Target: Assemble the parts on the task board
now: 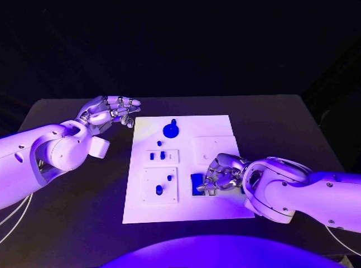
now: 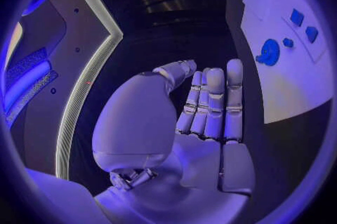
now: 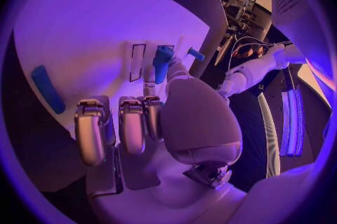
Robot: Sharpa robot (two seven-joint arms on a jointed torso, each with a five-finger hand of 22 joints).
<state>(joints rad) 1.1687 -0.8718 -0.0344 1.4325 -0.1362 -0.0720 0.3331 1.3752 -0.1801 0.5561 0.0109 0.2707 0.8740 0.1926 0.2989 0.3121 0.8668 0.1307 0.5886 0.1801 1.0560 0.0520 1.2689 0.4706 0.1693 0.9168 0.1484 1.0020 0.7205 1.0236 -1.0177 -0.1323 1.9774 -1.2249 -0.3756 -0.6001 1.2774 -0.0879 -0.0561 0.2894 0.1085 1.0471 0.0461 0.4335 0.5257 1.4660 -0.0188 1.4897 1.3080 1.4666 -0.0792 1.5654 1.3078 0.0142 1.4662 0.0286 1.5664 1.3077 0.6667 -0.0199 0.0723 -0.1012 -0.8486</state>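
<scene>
The white task board [image 1: 188,209] lies in the middle of the black table. My right hand [image 1: 222,176] hovers low over its right side with fingers curled in. In the right wrist view a blue peg [image 3: 162,61] looks pinched between the thumb and a finger. A blue cylinder [image 1: 198,182] lies flat on the board beside those fingers [image 3: 48,89]. My left hand [image 1: 112,111] is raised off the board's far left corner; its palm [image 2: 204,117] is bare and the fingers are straight. A round blue knob [image 1: 171,131] stands near the board's far edge.
Small blue pieces [image 1: 152,156] sit in a raised plate left of centre, and two more [image 1: 158,190] in the plate below it. A plain white square plate [image 1: 214,148] is on the right. Bare black table [image 1: 285,128] surrounds the board.
</scene>
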